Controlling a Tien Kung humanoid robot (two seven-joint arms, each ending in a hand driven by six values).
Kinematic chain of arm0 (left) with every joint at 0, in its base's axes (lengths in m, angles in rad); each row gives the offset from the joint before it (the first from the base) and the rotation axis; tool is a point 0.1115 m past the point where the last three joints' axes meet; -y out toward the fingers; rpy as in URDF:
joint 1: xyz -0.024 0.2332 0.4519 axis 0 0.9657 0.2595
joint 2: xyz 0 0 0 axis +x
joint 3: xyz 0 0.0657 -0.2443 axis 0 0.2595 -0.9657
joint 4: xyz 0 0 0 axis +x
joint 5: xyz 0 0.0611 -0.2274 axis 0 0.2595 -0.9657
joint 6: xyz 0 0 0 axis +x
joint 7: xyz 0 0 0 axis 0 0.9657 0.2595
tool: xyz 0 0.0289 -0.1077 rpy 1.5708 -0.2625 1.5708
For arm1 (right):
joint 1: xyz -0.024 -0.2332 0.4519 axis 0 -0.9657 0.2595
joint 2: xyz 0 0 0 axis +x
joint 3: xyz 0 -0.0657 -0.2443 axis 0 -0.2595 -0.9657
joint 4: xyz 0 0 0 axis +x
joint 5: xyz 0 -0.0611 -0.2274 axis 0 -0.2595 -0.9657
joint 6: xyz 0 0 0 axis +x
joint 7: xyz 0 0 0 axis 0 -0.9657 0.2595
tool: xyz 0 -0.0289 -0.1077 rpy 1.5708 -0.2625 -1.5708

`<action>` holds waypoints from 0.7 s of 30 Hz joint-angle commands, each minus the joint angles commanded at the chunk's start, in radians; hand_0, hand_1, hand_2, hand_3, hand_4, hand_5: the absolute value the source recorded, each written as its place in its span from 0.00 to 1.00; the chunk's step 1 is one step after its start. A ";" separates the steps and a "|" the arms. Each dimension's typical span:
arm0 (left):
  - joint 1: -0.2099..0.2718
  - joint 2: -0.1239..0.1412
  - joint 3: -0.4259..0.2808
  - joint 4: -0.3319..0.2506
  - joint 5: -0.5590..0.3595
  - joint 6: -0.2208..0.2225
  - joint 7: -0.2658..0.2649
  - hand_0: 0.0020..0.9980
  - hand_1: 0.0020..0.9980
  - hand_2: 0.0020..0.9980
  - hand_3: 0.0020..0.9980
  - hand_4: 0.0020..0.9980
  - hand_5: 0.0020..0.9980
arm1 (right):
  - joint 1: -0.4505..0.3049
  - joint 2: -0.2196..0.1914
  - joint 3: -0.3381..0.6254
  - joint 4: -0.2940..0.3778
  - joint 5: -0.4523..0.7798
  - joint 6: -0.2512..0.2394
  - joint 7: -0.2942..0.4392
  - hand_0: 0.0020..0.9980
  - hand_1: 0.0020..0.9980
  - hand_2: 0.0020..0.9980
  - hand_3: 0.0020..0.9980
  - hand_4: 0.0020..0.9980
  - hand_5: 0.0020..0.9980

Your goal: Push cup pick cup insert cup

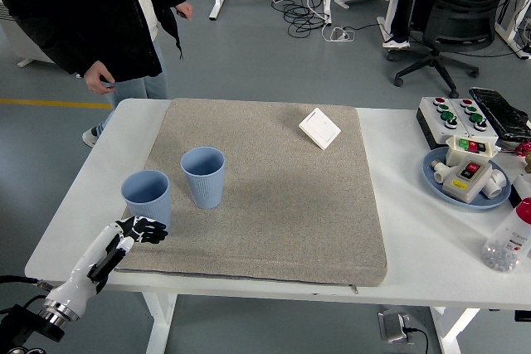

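On the table lies a big grey mat. Two blue cups stand on the mat. The left cup is at the mat's left edge. The right cup stands just beside it, a bit farther back. Both are upright (and nothing shows inside them). The left hand comes in from the bottom left corner. Its black fingers are loosely bent and hold nothing. The hand is right below the left cup, very close to its base. A white square switch lies at the mat's far side. A person in a dark coat stands at the far left corner, hands hanging down.
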 joint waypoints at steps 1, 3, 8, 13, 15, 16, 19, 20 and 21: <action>-0.003 0.000 0.002 0.004 0.001 0.000 -0.001 0.58 0.61 0.62 0.60 0.58 1.00 | 0.000 0.000 0.000 0.000 -0.001 0.000 0.000 0.79 0.72 0.78 0.59 0.15 0.53; -0.013 -0.001 0.009 0.016 0.004 -0.001 -0.002 0.58 0.61 0.62 0.60 0.58 1.00 | 0.000 0.001 0.001 0.000 -0.004 0.000 -0.001 0.79 0.72 0.78 0.59 0.15 0.53; -0.032 -0.002 0.024 0.037 0.009 0.000 -0.005 0.59 0.62 0.62 0.60 0.58 1.00 | 0.000 0.002 0.001 0.000 -0.006 -0.001 -0.002 0.79 0.72 0.78 0.59 0.15 0.53; -0.046 0.002 0.037 0.056 0.014 0.004 -0.009 0.63 0.63 0.62 0.60 0.58 1.00 | 0.000 0.002 -0.001 0.000 -0.004 -0.001 -0.002 0.79 0.72 0.78 0.59 0.15 0.53; -0.051 0.005 0.042 0.062 0.017 0.005 -0.010 0.63 0.63 0.62 0.60 0.58 1.00 | 0.000 0.002 -0.001 0.000 -0.004 -0.001 -0.003 0.79 0.72 0.78 0.59 0.15 0.53; -0.053 0.007 0.044 0.066 0.019 0.006 -0.011 0.63 0.63 0.62 0.60 0.58 1.00 | 0.000 0.002 -0.001 0.000 -0.004 -0.001 -0.003 0.79 0.72 0.78 0.59 0.15 0.53; -0.061 0.010 0.046 0.079 0.025 0.008 -0.015 0.66 0.64 0.63 0.60 0.58 1.00 | 0.000 0.002 -0.001 0.000 -0.002 -0.002 -0.003 0.79 0.72 0.78 0.59 0.15 0.53; -0.063 0.011 0.046 0.083 0.028 0.009 -0.016 0.66 0.64 0.63 0.60 0.58 1.00 | 0.000 0.002 -0.002 0.000 -0.002 -0.002 -0.003 0.79 0.72 0.78 0.59 0.15 0.53; -0.066 0.012 0.047 0.085 0.029 0.009 -0.017 0.66 0.64 0.63 0.60 0.58 1.00 | 0.000 0.002 -0.001 0.000 -0.003 -0.002 -0.003 0.79 0.72 0.78 0.59 0.15 0.53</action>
